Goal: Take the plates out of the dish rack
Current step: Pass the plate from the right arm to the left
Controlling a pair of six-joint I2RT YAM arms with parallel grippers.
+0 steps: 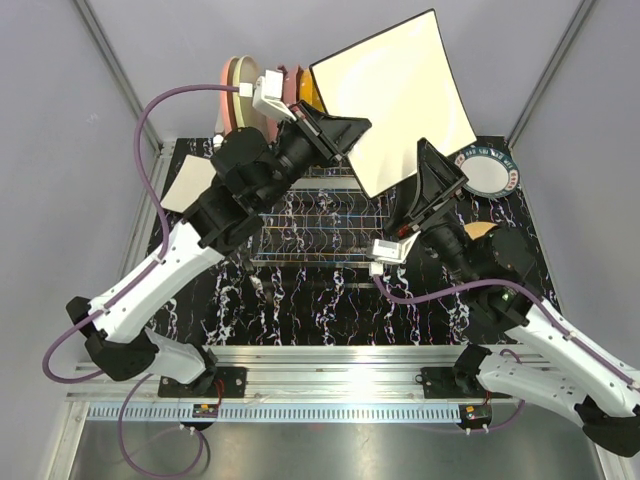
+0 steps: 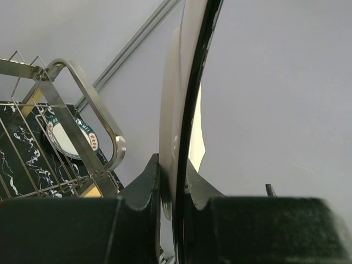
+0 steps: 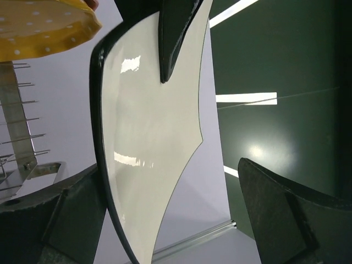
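The left claw (image 1: pixel 352 138) pinches the white plate (image 1: pixel 400 95) while it sits between the spread right claw (image 1: pixel 440 165); the next move probably calls for moving the right claw away from the plate.

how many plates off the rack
4: square plate in left hand, teal-rimmed plate at right, pale plate far left, tan plate partly under right arm. Others may be hidden.

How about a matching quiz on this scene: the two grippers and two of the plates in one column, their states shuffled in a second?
Column one
1. squarish white plate with a thin black edge
2. round white plate with a teal patterned rim
3. left gripper
4. right gripper

Column two
A. open
B. lying flat on the black marbled table
C. held up in the air
D. shut on a plate's edge

Pairs: 1-C, 2-B, 3-D, 4-A
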